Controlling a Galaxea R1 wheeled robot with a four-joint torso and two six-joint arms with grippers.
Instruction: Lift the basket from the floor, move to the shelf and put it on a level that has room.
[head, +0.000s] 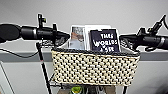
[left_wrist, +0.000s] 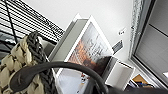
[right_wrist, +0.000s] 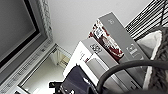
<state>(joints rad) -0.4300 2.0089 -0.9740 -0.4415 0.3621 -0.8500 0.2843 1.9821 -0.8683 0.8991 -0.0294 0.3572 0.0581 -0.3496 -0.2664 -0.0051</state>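
We hold the basket (head: 95, 67) between our left gripper (head: 58, 37) and right gripper (head: 126, 41), both at its rim, finger positions unclear, against the shelf (head: 43, 65).

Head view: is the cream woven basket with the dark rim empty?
No, the cream woven basket with the dark rim holds upright books, among them a dark blue book with white lettering.

I read this as an indoor room, home or office I cannot tell. I see a plain white wall (head: 100, 12), a ceiling-edge window frame (right_wrist: 30, 50), and a black wire rack (left_wrist: 30, 20) behind a basket (head: 95, 67) of books (head: 104, 40).
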